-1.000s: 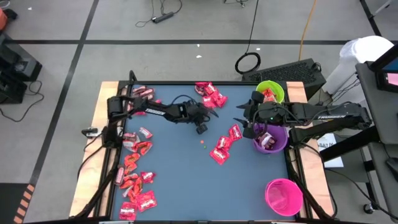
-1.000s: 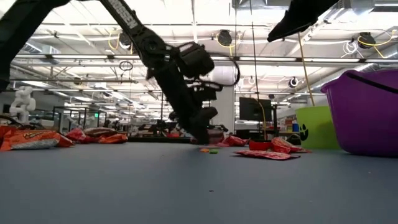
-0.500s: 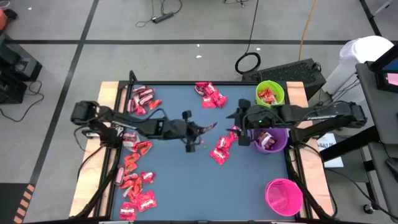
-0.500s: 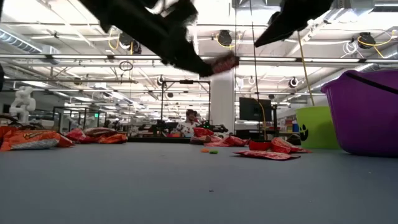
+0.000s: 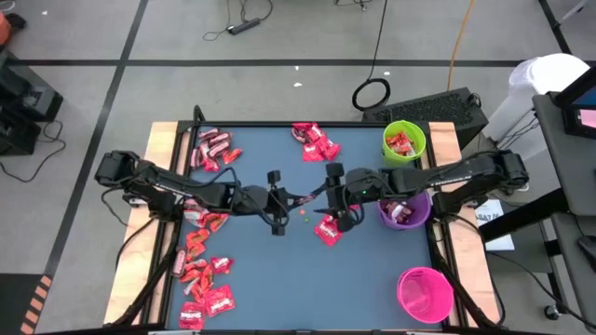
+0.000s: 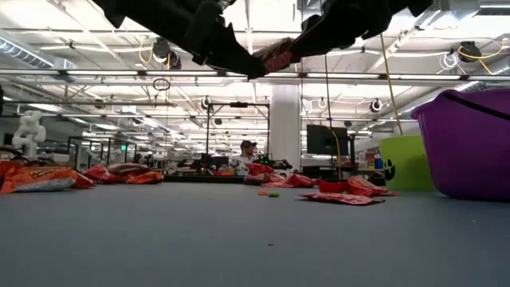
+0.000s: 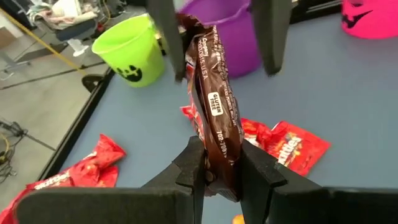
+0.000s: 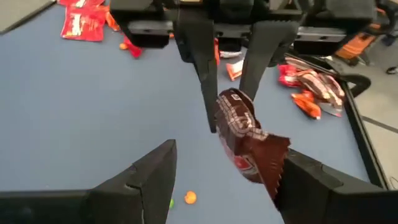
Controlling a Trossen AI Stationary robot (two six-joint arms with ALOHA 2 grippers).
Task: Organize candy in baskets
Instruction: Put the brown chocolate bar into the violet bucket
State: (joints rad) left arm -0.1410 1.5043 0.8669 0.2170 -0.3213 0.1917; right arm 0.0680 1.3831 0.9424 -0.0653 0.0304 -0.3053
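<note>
My left gripper (image 7: 219,171) is shut on a dark maroon wrapped candy (image 7: 214,106) in the air above the table's middle (image 5: 315,194). My right gripper (image 8: 224,186) is open and faces it from the table's right. Its fingers (image 7: 270,37) stand on either side of the candy's free end (image 8: 264,158); whether they touch it, I cannot tell. The low view shows both grippers meeting at the candy (image 6: 279,54), high above the table. The lime green basket (image 5: 404,140) and the purple basket (image 5: 405,209) hold candy. The pink basket (image 5: 425,294) stands at the near right corner. My left gripper pinches the maroon candy by one end (image 7: 221,163) between its two fingers (image 7: 194,165). The fingers come about level from the table's left, along the candy's length. The candy is lifted clear, and its other end (image 6: 293,49) sticks out toward my right gripper.
Red candy lies in heaps along the table's left side (image 5: 200,270), at the far left (image 5: 212,147), at the far centre (image 5: 315,141) and below the grippers (image 5: 328,230). Tiny loose round sweets (image 5: 304,215) lie near the middle. Bare blue table (image 5: 307,288) spreads toward the near edge.
My left gripper has risen from the table with the maroon candy, which is now lifted clear, and has shifted a little toward the table's near edge. My right gripper has moved from beside the purple basket toward the table's left, up to the candy's free end.
</note>
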